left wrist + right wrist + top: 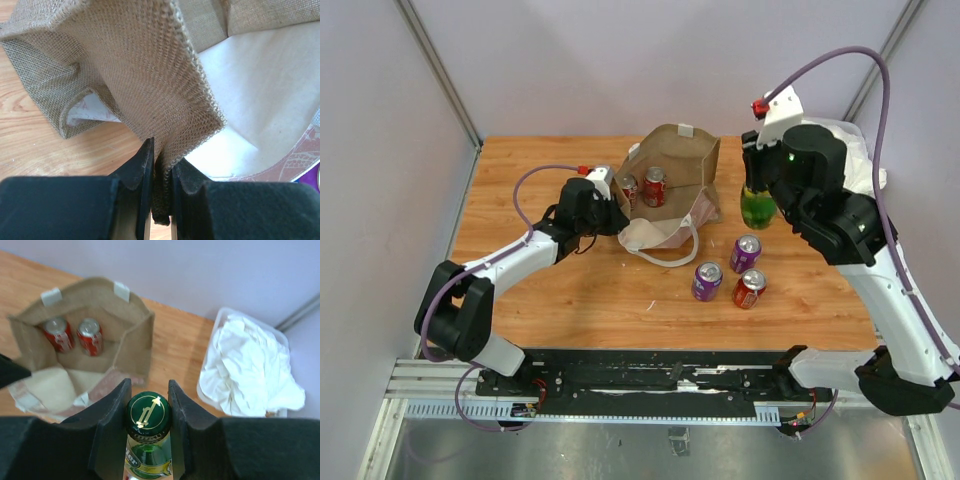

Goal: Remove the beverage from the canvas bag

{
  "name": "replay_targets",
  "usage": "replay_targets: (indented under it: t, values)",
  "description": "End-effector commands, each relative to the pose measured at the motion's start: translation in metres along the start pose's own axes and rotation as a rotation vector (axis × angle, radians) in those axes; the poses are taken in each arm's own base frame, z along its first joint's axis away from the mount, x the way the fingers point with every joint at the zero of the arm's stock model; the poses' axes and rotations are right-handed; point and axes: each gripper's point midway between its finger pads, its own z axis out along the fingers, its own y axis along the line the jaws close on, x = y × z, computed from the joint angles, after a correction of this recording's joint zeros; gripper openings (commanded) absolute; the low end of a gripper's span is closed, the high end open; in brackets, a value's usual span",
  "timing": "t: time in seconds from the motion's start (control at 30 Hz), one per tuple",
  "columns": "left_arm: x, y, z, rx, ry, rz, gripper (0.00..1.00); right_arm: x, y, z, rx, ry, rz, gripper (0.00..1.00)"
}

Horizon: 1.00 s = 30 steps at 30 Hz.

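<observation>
The left pincer (161, 155) is pressed together on a fold of the canvas bag (685, 150) at its left rim, holding the mouth spread. Inside, two red cans (58, 333) (90, 335) sit side by side against the back wall, tops towards the opening. To the right of the bag, the right pincer (148, 390) pinches the neck of a green bottle (757, 205), which hangs upright, long axis vertical, already outside and just beside the bag; whether its base touches the desk (570, 290) I cannot tell. Three cans (745, 253) stand nearer the arms. A bin of white cloth (250, 365) lies farther right. The red cans lie left of the right pincer, nearer the left one, which is busy.
</observation>
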Motion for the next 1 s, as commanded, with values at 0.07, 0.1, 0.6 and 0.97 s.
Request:
replay_targets:
  t: [0.07,0.1,0.6,0.97]
  values:
    - [0.002,0.016,-0.011,-0.075,0.001,-0.001,0.15,0.041,-0.010,-0.003,0.078,0.061,0.042,0.01]
    - [0.003,0.017,-0.013,-0.079,0.000,0.001,0.15,0.051,-0.007,0.000,0.076,0.083,0.038,0.01]
    - [0.005,0.033,-0.036,-0.132,-0.030,-0.015,0.15,0.104,0.021,0.065,0.001,0.189,0.077,0.01]
    - [0.013,0.033,-0.035,-0.119,-0.019,-0.045,0.15,0.156,0.046,0.096,-0.077,0.217,0.106,0.01]
